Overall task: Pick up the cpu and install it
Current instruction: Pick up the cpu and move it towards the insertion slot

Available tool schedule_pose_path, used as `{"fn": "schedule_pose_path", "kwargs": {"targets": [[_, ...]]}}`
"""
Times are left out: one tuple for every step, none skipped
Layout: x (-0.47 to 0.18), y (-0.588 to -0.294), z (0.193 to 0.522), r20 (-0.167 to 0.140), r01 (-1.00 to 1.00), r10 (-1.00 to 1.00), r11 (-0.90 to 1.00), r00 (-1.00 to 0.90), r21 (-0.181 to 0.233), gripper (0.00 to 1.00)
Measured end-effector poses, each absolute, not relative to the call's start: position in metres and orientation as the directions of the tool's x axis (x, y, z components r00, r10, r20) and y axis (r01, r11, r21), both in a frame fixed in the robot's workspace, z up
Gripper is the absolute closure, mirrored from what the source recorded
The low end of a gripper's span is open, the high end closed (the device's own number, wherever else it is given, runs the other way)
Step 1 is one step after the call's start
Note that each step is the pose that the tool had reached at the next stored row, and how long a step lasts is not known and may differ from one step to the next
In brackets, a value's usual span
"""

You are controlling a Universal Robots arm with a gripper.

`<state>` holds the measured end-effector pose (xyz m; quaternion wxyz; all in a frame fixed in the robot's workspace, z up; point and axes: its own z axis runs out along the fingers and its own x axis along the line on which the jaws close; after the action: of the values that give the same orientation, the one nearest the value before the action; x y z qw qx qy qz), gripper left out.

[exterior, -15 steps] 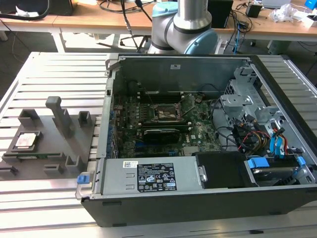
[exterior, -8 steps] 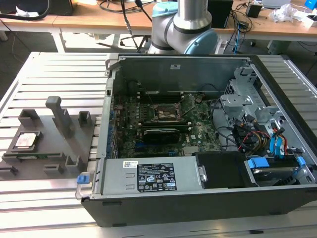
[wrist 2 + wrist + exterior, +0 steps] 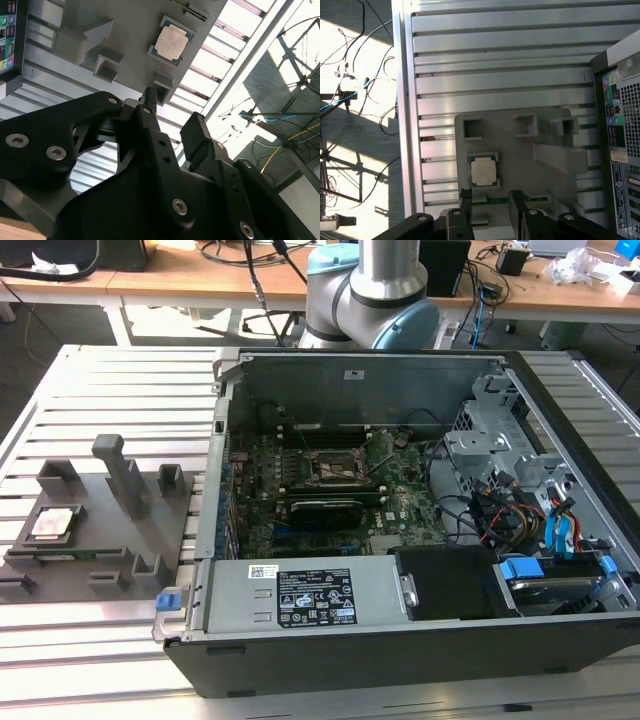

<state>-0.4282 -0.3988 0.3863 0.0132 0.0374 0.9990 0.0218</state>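
Jaws released, empty, hanging over your cpu (image 3: pixel 483 171), which sits in the grey fixture (image 3: pixel 522 165) on the slatted bench (image 3: pixel 495 60).

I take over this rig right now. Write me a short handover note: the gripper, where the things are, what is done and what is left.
The gripper is open and holds nothing; it hangs above the grey fixture, apart from the cpu.
The cpu lies flat in its recess on the fixture, at the exterior view's left of the open computer case.
The socket is on the board inside the case.
Done: nothing yet.
Left: the pickup and the install.
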Motion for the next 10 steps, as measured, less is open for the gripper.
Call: {"fn": "schedule_pose_path", "kwargs": {"targets": [[-0.4282,-0.3989,0.3862,-0.025,0.074,0.075,0.996,-0.997,0.045,0.53],[-0.4282,-0.3989,0.3862,-0.025,0.074,0.075,0.996,-0.997,0.045,0.46],[-0.4282,-0.3989,0.3862,-0.025,0.074,0.075,0.996,-0.997,0.045,0.46],[-0.4282,-0.3988,0.3862,-0.025,0.074,0.075,0.996,-0.997,0.045,0.46],[-0.4282,-0.3989,0.3862,-0.025,0.074,0.075,0.996,-0.997,0.045,0.40],[-0.4282,-0.3989,0.3862,-0.025,0.074,0.075,0.996,-0.997,0.045,0.40],[-0.4282,-0.3988,0.3859,-0.025,0.074,0.075,0.996,-0.997,0.043,0.40],[-0.4283,-0.3988,0.3859,-0.026,0.074,0.075,0.997,-0.997,0.031,0.40],[-0.4283,-0.3988,0.3861,-0.027,0.073,0.073,0.997,-0.997,0.017,0.40],[-0.4282,-0.3988,0.3861,-0.028,0.069,0.069,0.998,-0.997,0.005,0.40]]}}
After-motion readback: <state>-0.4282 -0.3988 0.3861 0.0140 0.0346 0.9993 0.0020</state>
